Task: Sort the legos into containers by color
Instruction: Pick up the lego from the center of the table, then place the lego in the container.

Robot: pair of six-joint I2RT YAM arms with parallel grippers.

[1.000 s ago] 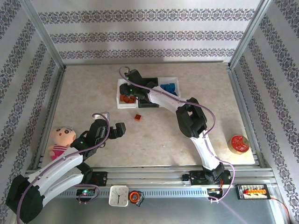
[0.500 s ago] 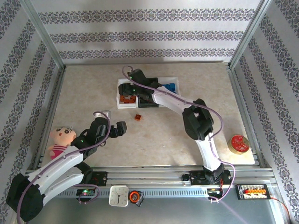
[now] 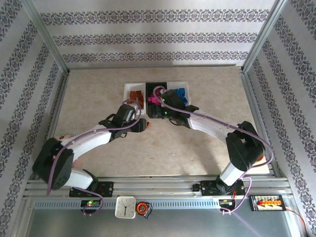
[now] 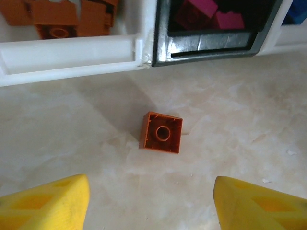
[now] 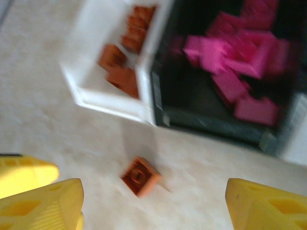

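An orange brick point(image 4: 161, 132) lies underside up on the table, just near of where the left white bin point(image 4: 72, 52) meets the black bin point(image 4: 211, 50). The left gripper point(image 4: 151, 199) hovers near of it, wide open and empty. The right gripper point(image 5: 153, 201) is likewise open and empty. This looks like the pickup step: the left gripper should advance, straddle the brick, close, then carry it to the white bin.

Left wrist view: white bin point(image 4: 67, 52) and black bin point(image 4: 211, 45) cut off at 12 o'clock, so orange bricks point(image 4: 57, 19) and pink bricks point(image 4: 230, 19) show in part. At 1 o'clock a blue scrap point(image 4: 297, 14), too clipped to ID. Frame edge crops left fingers point(image 4: 48, 206) at 7 and 5 o'clock. Right wrist view: blurred throughout, brick studs unreadable, right fingers point(image 5: 43, 206) cropped at btm. Top view: right arm point(image 3: 207, 123) covers pt of black bin.
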